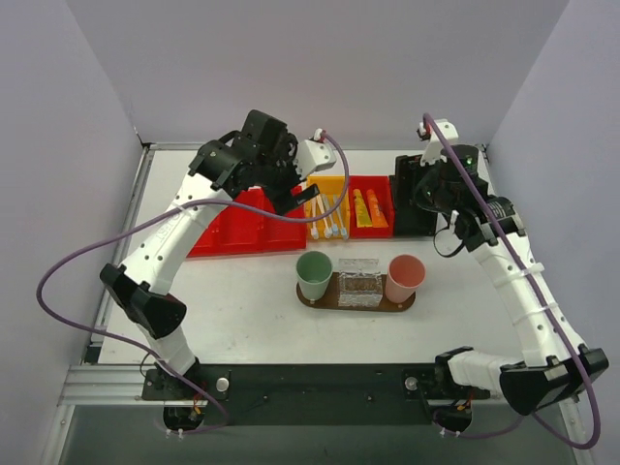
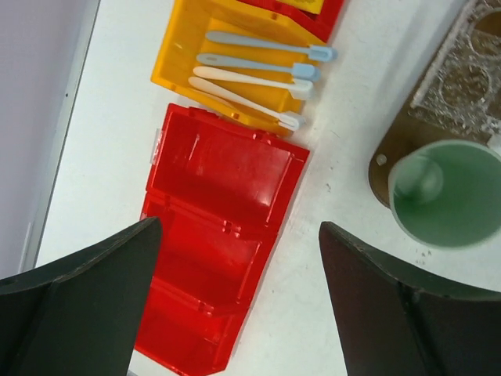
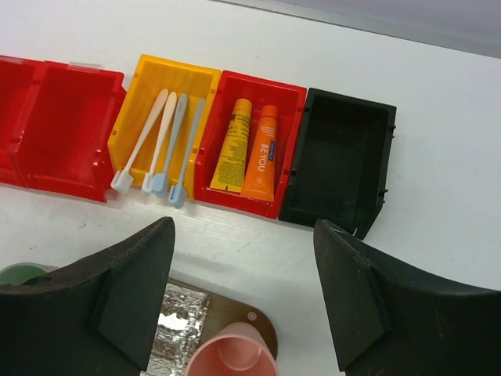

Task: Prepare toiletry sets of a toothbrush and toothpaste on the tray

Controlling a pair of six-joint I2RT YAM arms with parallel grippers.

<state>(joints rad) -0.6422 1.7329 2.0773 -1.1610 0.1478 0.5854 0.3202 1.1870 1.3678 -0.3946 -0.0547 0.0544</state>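
Several slim toothbrushes (image 1: 327, 219) with white and pale blue ends lie in a yellow bin (image 1: 326, 186); they also show in the left wrist view (image 2: 258, 70) and the right wrist view (image 3: 160, 145). Two toothpaste tubes (image 1: 368, 208), one yellow and one orange (image 3: 249, 149), lie in a small red bin. The dark brown oval tray (image 1: 308, 299) holds a green cup (image 1: 314, 274), a clear foil-lined box (image 1: 359, 286) and a pink cup (image 1: 405, 278). My left gripper (image 1: 294, 199) hangs open and empty above the large red bin (image 2: 219, 219). My right gripper (image 1: 426, 208) is open and empty above the table between the bins and the tray (image 3: 262, 329).
A row of bins stands at the back: large red bins (image 1: 242, 228) on the left, then the yellow bin, the small red bin (image 3: 291, 125) and an empty black bin (image 3: 340, 160). White walls close in the table on three sides.
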